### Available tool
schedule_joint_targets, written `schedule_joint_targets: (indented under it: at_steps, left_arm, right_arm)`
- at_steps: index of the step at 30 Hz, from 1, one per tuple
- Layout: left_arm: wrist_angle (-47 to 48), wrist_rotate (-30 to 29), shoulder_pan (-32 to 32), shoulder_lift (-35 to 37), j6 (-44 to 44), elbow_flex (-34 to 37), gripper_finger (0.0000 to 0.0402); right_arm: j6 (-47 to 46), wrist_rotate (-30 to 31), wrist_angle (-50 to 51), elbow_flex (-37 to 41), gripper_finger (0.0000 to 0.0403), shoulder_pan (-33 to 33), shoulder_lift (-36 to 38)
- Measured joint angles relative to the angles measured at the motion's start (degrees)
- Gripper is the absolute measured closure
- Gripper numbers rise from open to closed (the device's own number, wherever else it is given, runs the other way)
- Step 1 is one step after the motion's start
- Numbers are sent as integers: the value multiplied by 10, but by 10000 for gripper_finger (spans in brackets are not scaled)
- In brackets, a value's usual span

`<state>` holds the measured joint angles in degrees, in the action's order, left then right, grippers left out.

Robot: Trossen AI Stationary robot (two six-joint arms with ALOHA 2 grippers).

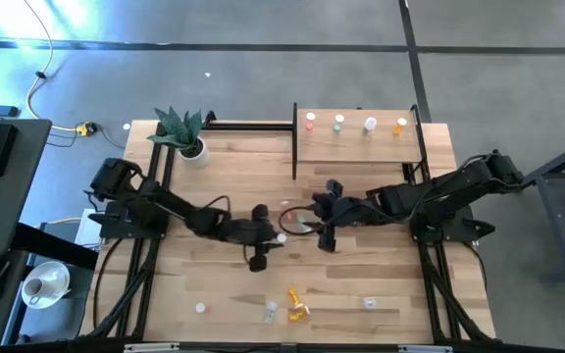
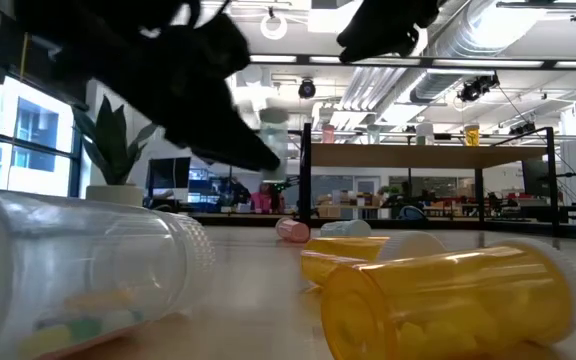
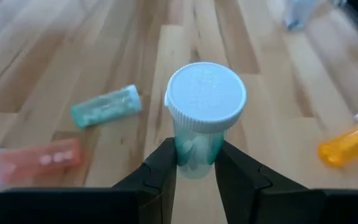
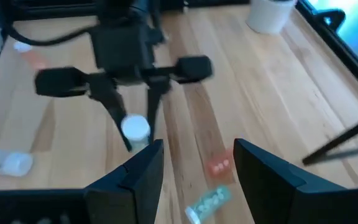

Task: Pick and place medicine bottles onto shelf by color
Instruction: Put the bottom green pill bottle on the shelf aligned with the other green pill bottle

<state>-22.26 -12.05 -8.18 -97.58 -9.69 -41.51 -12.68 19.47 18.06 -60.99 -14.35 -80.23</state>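
Note:
My left gripper [image 1: 281, 235] is over the table's middle, shut on a green-tinted bottle with a white cap [image 3: 205, 98]. The bottle also shows in the right wrist view [image 4: 135, 127] and the low view [image 2: 272, 135]. My right gripper [image 4: 197, 163] [image 1: 319, 224] is open and empty, just right of the left gripper. Under them, a green bottle [image 3: 104, 107] and a pink bottle [image 3: 36, 160] lie on their sides on the table. The shelf [image 1: 361, 147] at the far right carries a red, a green, a clear and an orange bottle, standing in a row. My left gripper pinches the bottle's body [image 3: 194, 152] just below the cap between its two fingers. The fingers reach it at a slant from the side. The bottle stands about upright, cap up, lifted clear of the table.
A potted plant [image 1: 186, 135] stands at the far left. Orange bottles [image 1: 297, 305] and clear ones [image 1: 271, 312], [image 1: 369, 303] lie near the table's front edge, with a white-capped one [image 1: 200, 307] to their left.

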Motion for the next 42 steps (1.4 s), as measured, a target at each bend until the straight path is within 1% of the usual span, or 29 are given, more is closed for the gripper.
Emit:
schedule_joint_targets:
  at_steps: [2, 6, 10, 14, 19, 27, 29, 37, 40, 42]
  left_arm:
    - [47, 1, 8, 0, 18, -32, 316]
    - [104, 4, 15, 0, 59, -84, 316]
    - [118, 16, 15, 0, 85, -109, 316]
    - [118, 18, 10, 0, 91, -114, 316]
    - [118, 20, 10, 0, 90, -114, 316]
    - [112, 15, 11, 0, 89, -114, 316]
    - [105, 14, 11, 0, 89, -114, 316]
    - [99, 12, 11, 0, 88, -114, 316]
    - [96, 11, 11, 0, 88, -114, 316]
    - [89, 11, 11, 0, 88, -114, 316]
  right_arm:
    - [15, -15, -10, 0, 217, 0, 0]
    - [49, -40, -36, 0, 217, 0, -5]
    - [96, -69, -53, 0, 217, -4, -19]
    - [138, -91, -69, 0, 217, -8, -38]
    - [142, -110, -84, 0, 217, -11, -63]
    - [140, -115, -108, 0, 217, -12, -94]
    - [133, -106, -108, 0, 217, -12, -99]
    - [126, -101, -106, 0, 217, -11, -102]
    - [116, -101, -105, 0, 226, -11, -102]
    - [110, -101, -105, 0, 242, -11, -102]
